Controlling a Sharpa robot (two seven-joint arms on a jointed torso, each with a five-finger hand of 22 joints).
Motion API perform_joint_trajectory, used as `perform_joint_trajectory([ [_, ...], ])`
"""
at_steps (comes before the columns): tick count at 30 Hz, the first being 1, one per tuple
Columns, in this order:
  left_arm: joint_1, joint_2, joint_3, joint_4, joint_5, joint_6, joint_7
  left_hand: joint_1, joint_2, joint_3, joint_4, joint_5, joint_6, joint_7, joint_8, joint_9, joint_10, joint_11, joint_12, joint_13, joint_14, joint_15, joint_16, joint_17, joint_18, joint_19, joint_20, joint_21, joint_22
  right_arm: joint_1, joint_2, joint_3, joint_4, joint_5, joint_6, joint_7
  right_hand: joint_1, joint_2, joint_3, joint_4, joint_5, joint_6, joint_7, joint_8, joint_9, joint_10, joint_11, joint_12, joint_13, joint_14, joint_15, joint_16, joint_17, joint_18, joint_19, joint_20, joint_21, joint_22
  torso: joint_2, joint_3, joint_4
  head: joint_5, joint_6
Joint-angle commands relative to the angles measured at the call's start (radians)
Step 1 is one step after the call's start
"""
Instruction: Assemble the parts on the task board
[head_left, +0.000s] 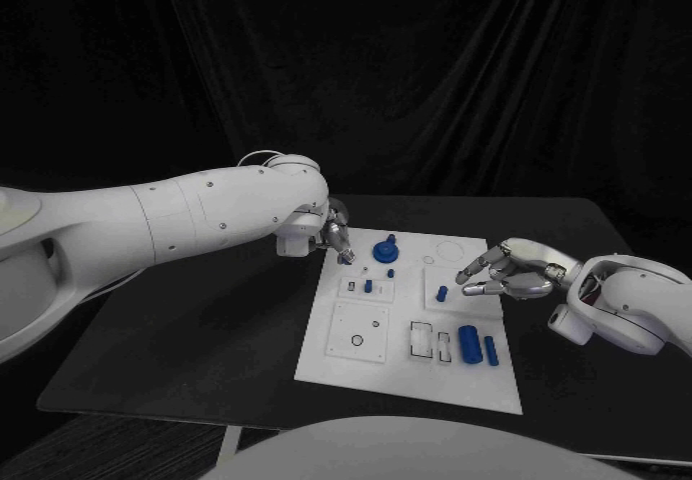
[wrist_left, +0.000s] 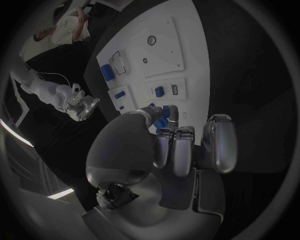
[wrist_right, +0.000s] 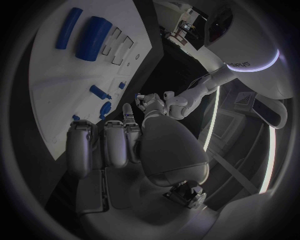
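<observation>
Task board (head_left: 411, 370) lies mid-table w/ blue parts (head_left: 469, 345) on its right side. Left hand (head_left: 335, 236) at far-left edge, fingers curled; holding a small blue part. Right hand (head_left: 505, 275) over right edge, fingers bunched, grip unclear. Risk: fingertips nudge loose parts.

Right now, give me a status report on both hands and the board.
Left hand at board's far-left corner, holding a small blue part. Right hand over board's right edge, holding nothing visible. Blue parts on board, unassembled. Nothing in the way.
</observation>
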Motion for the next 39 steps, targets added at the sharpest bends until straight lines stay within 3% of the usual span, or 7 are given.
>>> perform_joint_trajectory([
  [1, 0.007, 0.031, 0.001, -0.042, 0.056, 0.22, -0.019, -0.013, -0.019, 0.164, -0.151, 0.039, -0.006, -0.001, 0.024, 0.018, 0.087, 0.006, 0.0, 0.246, 0.104, 0.007, 0.003, 0.263, 0.019, 0.03, 0.005, 0.0, 0.199, -0.002, 0.001, 0.0, 0.003, 0.001, 0.009, -0.009, 0.028, 0.033, 0.0, -0.004, 0.001, 0.002, 0.005, -0.003, -0.001, 0.04, -0.004, -0.007, -0.178, 0.045, -0.007, -0.002, 0.0, 0.015, 0.054, 0.007, -0.005, 0.223, 0.0, 0.0002, 0.0003, 0.002, 0.0],
  [3, 0.009, 0.057, 0.001, -0.076, 0.058, 0.262, -0.031, -0.024, -0.026, 0.158, -0.153, 0.109, -0.01, -0.001, 0.039, 0.028, 0.087, 0.005, 0.001, 0.246, 0.104, 0.006, 0.003, 0.263, 0.02, 0.028, 0.005, 0.002, 0.199, -0.002, 0.002, 0.0, 0.005, 0.001, 0.009, -0.01, 0.028, 0.033, 0.0, -0.004, 0.001, 0.002, 0.005, -0.003, -0.001, 0.04, -0.004, -0.007, -0.178, 0.045, -0.007, -0.002, 0.0, 0.015, 0.054, 0.007, -0.005, 0.223, 0.0, 0.0001, -0.0008, 0.003, 0.0],
  [9, 0.012, 0.111, 0.001, -0.155, 0.061, 0.34, -0.05, -0.027, -0.024, 0.155, -0.154, 0.123, -0.013, -0.002, 0.043, 0.031, 0.085, 0.005, -0.002, 0.244, 0.104, 0.006, 0.003, 0.263, 0.02, 0.027, 0.005, 0.001, 0.198, -0.002, 0.004, 0.0, 0.009, 0.001, 0.01, -0.011, 0.028, 0.033, 0.0, -0.004, 0.001, 0.001, 0.006, -0.004, -0.002, 0.039, -0.005, -0.008, -0.179, 0.045, -0.007, -0.002, 0.001, 0.015, 0.053, 0.007, -0.006, 0.222, 0.0, 0.0002, -0.0005, 0.006, 0.0],
  [10, 0.012, 0.117, 0.001, -0.166, 0.061, 0.35, -0.052, -0.027, -0.024, 0.154, -0.155, 0.122, -0.013, -0.002, 0.044, 0.031, 0.087, 0.005, 0.0, 0.246, 0.104, 0.006, 0.003, 0.263, 0.02, 0.027, 0.005, 0.0, 0.198, -0.002, 0.004, 0.0, 0.009, 0.001, 0.01, -0.011, 0.028, 0.033, 0.0, -0.004, 0.001, 0.001, 0.006, -0.004, -0.002, 0.039, -0.005, -0.008, -0.179, 0.045, -0.007, -0.002, 0.001, 0.015, 0.053, 0.007, -0.006, 0.222, 0.001, 0.0002, 0.0, 0.006, 0.0],
  [17, 0.009, 0.16, 0.001, -0.24, 0.061, 0.39, -0.075, -0.033, -0.007, 0.181, -0.183, -0.01, 0.0, -0.001, 0.019, 0.02, 0.092, 0.007, 0.007, 0.251, 0.104, 0.007, 0.003, 0.263, 0.021, 0.022, 0.007, 0.001, 0.197, -0.002, 0.007, 0.0, 0.009, 0.001, 0.011, -0.01, 0.028, 0.033, 0.0, -0.004, 0.001, 0.001, 0.006, -0.004, -0.002, 0.039, -0.005, -0.008, -0.179, 0.045, -0.007, -0.002, 0.001, 0.015, 0.053, 0.007, -0.006, 0.222, 0.002, -0.0007, -0.0008, 0.01, 0.0],
  [32, -0.051, 0.236, 0.001, -0.33, 0.061, 0.348, -0.126, -0.049, -0.014, 0.178, -0.196, 0.027, 0.012, -0.002, 0.007, 0.019, 0.101, 0.005, 0.02, 0.259, 0.104, 0.006, 0.003, 0.263, 0.017, 0.03, 0.006, 0.025, 0.202, -0.002, 0.015, 0.0, 0.009, 0.001, 0.014, -0.01, 0.029, 0.034, -0.001, -0.004, 0.0, -0.001, 0.006, -0.005, -0.002, 0.037, -0.005, -0.011, -0.184, 0.045, -0.007, -0.002, 0.0, 0.017, 0.051, 0.007, -0.012, 0.22, 0.001, 0.0001, 0.0008, 0.018, 0.0],
  [39, -0.065, 0.253, 0.001, -0.346, 0.061, 0.327, -0.117, -0.05, -0.015, 0.175, -0.198, 0.031, 0.015, -0.003, 0.005, 0.018, 0.102, 0.005, 0.022, 0.26, 0.104, 0.006, 0.003, 0.263, 0.017, 0.031, 0.006, 0.027, 0.202, -0.002, 0.015, 0.0, 0.009, 0.001, 0.013, -0.01, 0.029, 0.034, -0.001, -0.004, 0.0, -0.001, 0.006, -0.005, -0.002, 0.037, -0.005, -0.011, -0.184, 0.045, -0.007, -0.002, 0.0, 0.017, 0.051, 0.007, -0.012, 0.22, 0.001, 0.0003, 0.0013, 0.018, 0.0],
])
